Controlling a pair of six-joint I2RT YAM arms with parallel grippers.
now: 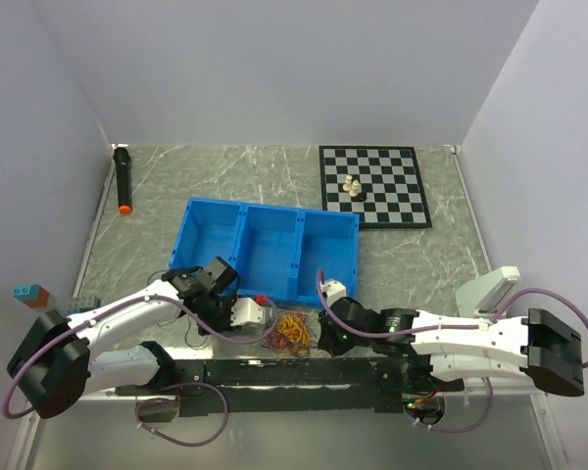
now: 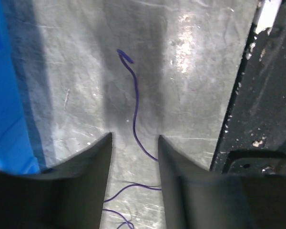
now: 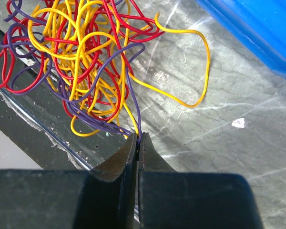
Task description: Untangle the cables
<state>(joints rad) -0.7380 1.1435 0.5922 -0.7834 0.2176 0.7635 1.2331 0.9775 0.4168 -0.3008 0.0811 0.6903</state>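
The cables form a loose tangle of red, yellow and dark purple wires, lying partly over the black strip at the table's front. One yellow loop trails out to the right on the marble. My right gripper is shut on purple and yellow strands at the tangle's near edge, right of the tangle in the top view. My left gripper sits left of the tangle, jaws apart. A single purple strand lies on the table and runs in between its fingers, untouched.
A blue three-compartment bin stands just behind both grippers, its wall close in the wrist views. The black front strip lies in front of the left gripper. A chessboard with pieces and a black marker lie farther back.
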